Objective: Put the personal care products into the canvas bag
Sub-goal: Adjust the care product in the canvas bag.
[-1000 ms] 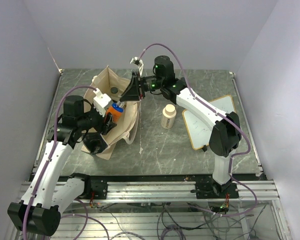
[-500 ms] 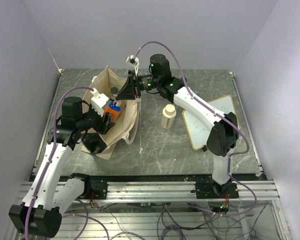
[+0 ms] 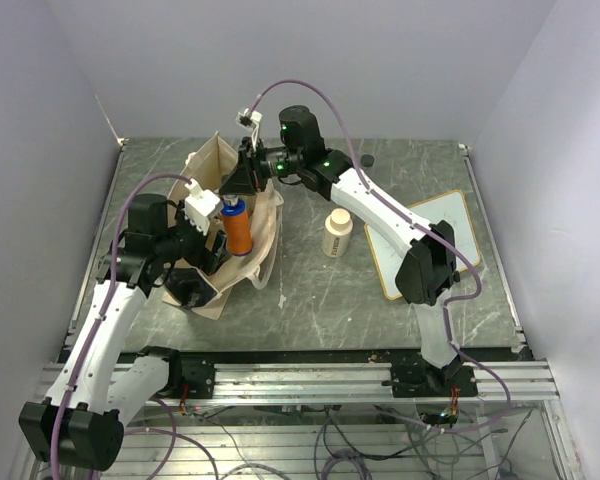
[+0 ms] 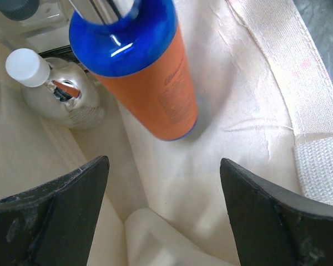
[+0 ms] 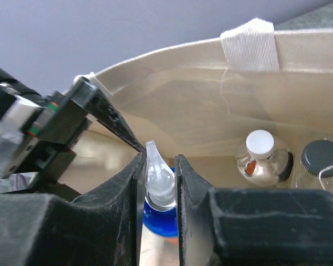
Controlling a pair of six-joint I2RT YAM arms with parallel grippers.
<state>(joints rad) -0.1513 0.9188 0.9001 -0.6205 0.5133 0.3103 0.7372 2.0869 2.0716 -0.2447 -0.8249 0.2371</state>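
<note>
From above, the canvas bag [image 3: 208,158] lies open on the left side of the grey surface [image 3: 310,290]. A blue-and-orange bottle [image 3: 239,230] stands upright in the bag's mouth. The right gripper [image 3: 234,192] holds the top of it. The left gripper [image 3: 214,240] sits just beside the bottle, over the bag. A cream bottle [image 3: 336,232] stands on the surface, apart from the bag. A whiteboard [image 3: 420,240] lies further right.

The left wrist camera looks down into the bag [image 4: 255,111]. The left gripper [image 4: 164,166] has its jaws wide with nothing between them. The blue-and-orange bottle [image 4: 155,94] is past them. A silver bottle [image 4: 61,97] with a white cap lies at the bottom.

In the right wrist view, the right gripper [image 5: 158,160] has its jaws pinched narrow on the pale cap of the blue-and-orange bottle [image 5: 162,216]. The silver bottle [image 5: 261,158] and a clear bottle [image 5: 322,160] with a dark cap sit inside the bag [image 5: 211,105].
</note>
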